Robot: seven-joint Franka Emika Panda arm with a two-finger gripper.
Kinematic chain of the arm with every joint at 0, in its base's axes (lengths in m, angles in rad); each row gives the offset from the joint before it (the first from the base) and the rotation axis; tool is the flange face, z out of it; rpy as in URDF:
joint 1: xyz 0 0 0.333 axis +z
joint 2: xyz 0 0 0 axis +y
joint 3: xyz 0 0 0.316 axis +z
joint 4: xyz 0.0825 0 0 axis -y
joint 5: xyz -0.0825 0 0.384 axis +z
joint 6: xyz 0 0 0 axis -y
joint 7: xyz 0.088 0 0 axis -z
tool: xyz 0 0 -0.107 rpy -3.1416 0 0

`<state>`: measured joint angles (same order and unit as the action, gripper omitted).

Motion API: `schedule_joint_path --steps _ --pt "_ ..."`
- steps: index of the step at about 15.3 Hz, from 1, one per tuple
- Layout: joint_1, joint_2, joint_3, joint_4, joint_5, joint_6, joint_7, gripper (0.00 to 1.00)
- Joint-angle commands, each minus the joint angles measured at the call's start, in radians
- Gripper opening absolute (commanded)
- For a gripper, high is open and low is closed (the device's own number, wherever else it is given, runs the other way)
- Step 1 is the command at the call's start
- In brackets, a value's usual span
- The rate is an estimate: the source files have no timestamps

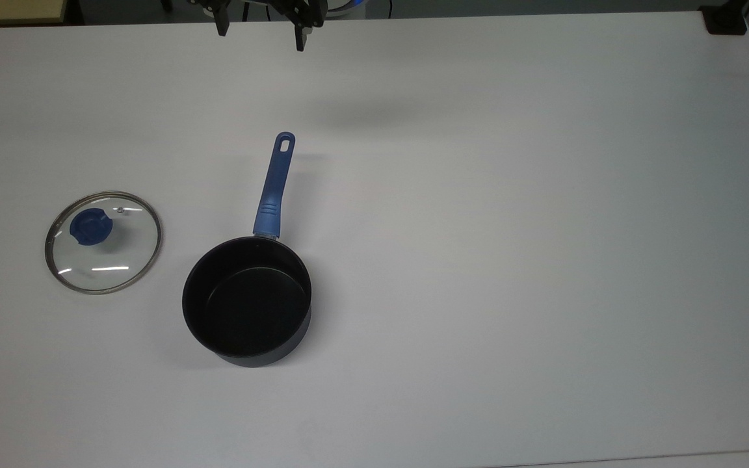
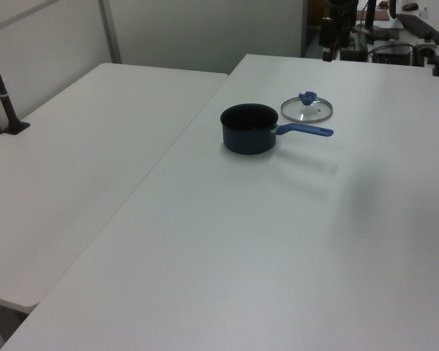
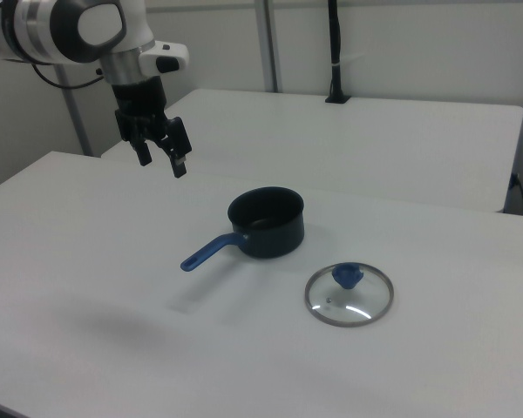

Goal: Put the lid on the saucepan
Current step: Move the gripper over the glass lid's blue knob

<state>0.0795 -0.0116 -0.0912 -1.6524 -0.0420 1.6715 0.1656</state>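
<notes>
Pincer (image 3: pixel 161 163) hanging open and empty above the bench (image 1: pixel 511 227), lid and saucepan apart below.

In the right view the arm (image 3: pixel 78 30) reaches in from the right view's upper left, its wrist bent down so the two fingers (image 3: pixel 179 165) point at the bench with a clear gap between them; in the top view the fingertips (image 1: pixel 300 40) sit at the top edge. The saucepan (image 1: pixel 247 302) stands upright, well clear of the pincer, its long blue handle (image 1: pixel 274 185) running toward the top view's top, hole-end farthest from the pan. In the right view that handle points to the right view's lower left. The lid (image 1: pixel 103 242) lies flat, knob (image 1: pixel 90 227) up, near the pan on the top view's left, not touching. The left view shows a second bench (image 2: pixel 80 168) alongside.
</notes>
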Motion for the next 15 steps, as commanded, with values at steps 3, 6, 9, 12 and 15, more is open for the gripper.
schedule_joint_path --steps 3,6,9,12,15 --pt "-0.007 -0.002 -0.007 0.008 0.019 -0.019 -0.011 1.00" --pt "-0.010 0.039 -0.024 0.063 0.017 -0.018 -0.011 1.00" --pt "-0.045 0.128 -0.048 0.111 0.016 0.025 -0.011 1.00" --pt "-0.121 0.202 -0.048 0.123 0.017 0.131 0.031 1.00" --pt "-0.194 0.261 -0.048 0.122 0.028 0.238 0.081 1.00"
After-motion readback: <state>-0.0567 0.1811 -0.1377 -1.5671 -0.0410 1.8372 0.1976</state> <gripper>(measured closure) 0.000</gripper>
